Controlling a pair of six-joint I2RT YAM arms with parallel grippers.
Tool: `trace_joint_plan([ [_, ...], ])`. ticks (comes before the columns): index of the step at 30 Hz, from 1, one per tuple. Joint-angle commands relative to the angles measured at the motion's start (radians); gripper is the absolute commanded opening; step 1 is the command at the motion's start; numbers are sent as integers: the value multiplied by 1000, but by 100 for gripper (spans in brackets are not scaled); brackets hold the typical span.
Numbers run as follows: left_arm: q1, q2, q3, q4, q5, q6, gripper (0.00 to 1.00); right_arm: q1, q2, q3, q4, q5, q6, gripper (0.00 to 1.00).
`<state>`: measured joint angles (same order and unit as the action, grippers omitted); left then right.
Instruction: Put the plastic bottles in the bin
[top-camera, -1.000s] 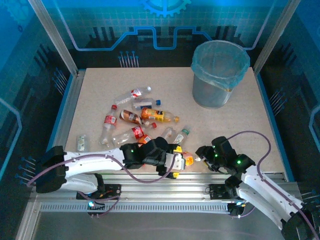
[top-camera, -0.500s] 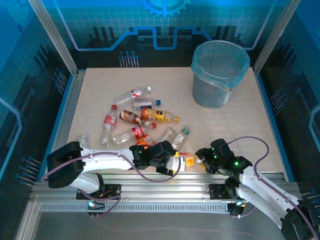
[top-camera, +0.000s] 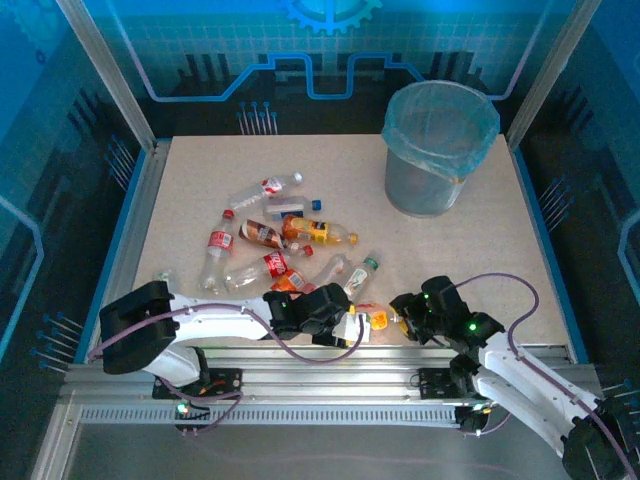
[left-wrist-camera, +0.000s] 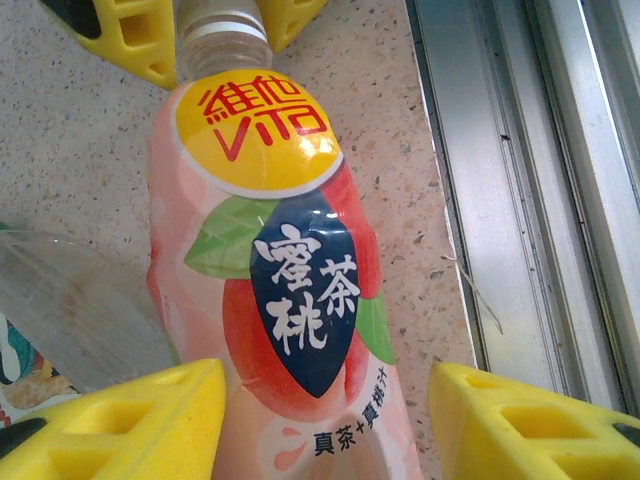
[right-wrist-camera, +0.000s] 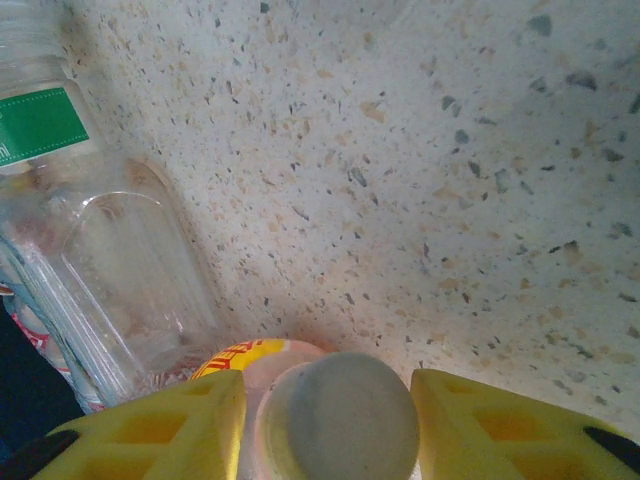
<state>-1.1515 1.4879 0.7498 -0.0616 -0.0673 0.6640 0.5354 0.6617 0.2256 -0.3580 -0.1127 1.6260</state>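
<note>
A pink-labelled peach tea bottle (top-camera: 378, 319) lies at the table's near edge between my two grippers. My left gripper (top-camera: 352, 325) is shut on its body (left-wrist-camera: 280, 280): the left finger presses the label and the right finger sits at its side. My right gripper (top-camera: 402, 318) is part open around the neck end, with the white cap (right-wrist-camera: 340, 415) between its fingers (left-wrist-camera: 130, 40). Several more plastic bottles (top-camera: 270, 240) lie scattered left of centre. The grey bin (top-camera: 440, 150), lined with a light-blue bag, stands at the far right.
A clear bottle with a green label (right-wrist-camera: 110, 280) lies just behind the held one, touching it. The metal rail (left-wrist-camera: 560, 200) of the table's near edge runs close beside the left gripper. Bare tabletop (top-camera: 450, 260) stretches between the grippers and the bin.
The left gripper's jaws have closed from wide open onto the pink-labelled bottle, and its arm has shifted a little right. The right gripper's jaws have narrowed round the cap.
</note>
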Motion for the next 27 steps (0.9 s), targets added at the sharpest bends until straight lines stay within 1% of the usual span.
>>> trace_joint_plan([
  [1,-6,11,-6,3,0,0,57,-5,8,-14,22,19,21,48],
  [10,-7,10,-5,2,4,-1,56,-6,15,-32,37,36,31,48],
  [12,-6,9,-5,-2,4,-2,56,-8,15,-38,46,34,32,47],
  [15,-7,5,-5,-1,-1,-4,57,-13,15,-40,52,29,30,42],
  [18,-7,-8,-6,14,-11,-5,59,-18,-3,-33,29,35,19,37],
  [23,-7,-69,-11,55,-17,-12,64,-22,-80,20,-94,94,-28,30],
  [25,-7,-110,-15,75,-8,-19,65,-24,-122,54,-154,124,-62,24],
  [27,-6,-152,-15,96,-5,-29,67,-24,-156,91,-205,157,-96,22],
])
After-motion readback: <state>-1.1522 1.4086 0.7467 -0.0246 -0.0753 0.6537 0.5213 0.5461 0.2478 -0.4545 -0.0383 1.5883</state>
